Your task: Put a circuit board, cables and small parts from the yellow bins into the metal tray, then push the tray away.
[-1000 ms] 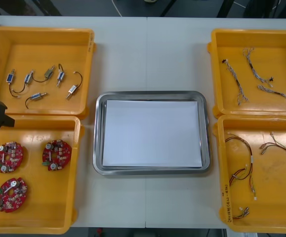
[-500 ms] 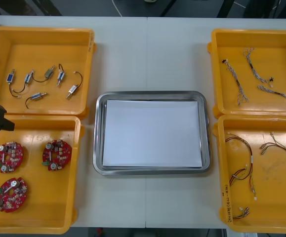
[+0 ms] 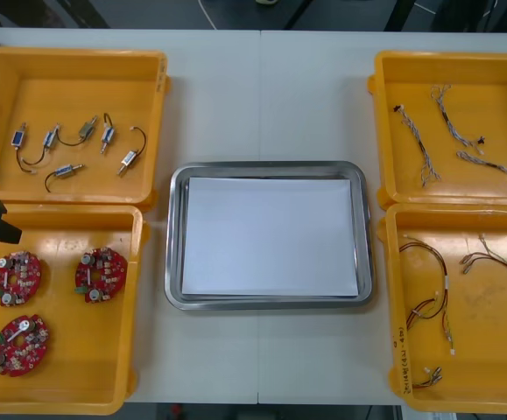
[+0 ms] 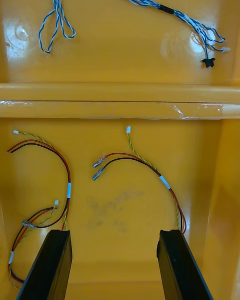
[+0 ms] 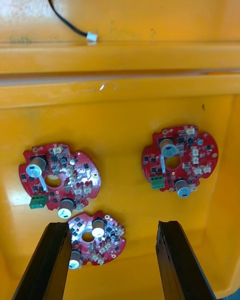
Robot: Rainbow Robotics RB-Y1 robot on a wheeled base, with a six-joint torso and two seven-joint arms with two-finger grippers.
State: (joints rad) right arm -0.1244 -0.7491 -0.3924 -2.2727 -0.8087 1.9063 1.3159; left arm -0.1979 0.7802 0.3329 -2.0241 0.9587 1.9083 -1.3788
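Metal tray (image 3: 175, 254), white inside, sits unloaded at centre. Left gripper (image 5: 112, 227) hangs wide open and unladen over three circuit boards (image 5: 180, 160). Two lie near each other, so a closing grasp may strike the neighbour. Right gripper (image 4: 114, 233), likewise open and unladen, is above red-and-yellow cables (image 4: 150, 167); snagging is possible.

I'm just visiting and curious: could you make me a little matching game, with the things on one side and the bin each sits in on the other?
Things:
1 boards
2 small metal parts
3 blue-white cables
4 red-yellow cables

Places (near = robot's side):
A far right bin
B near left bin
C near right bin
D far left bin

Pairs: 1-B, 2-D, 3-A, 4-C.

The open left tool hangs over the boards, the open right tool over the red-yellow cables.
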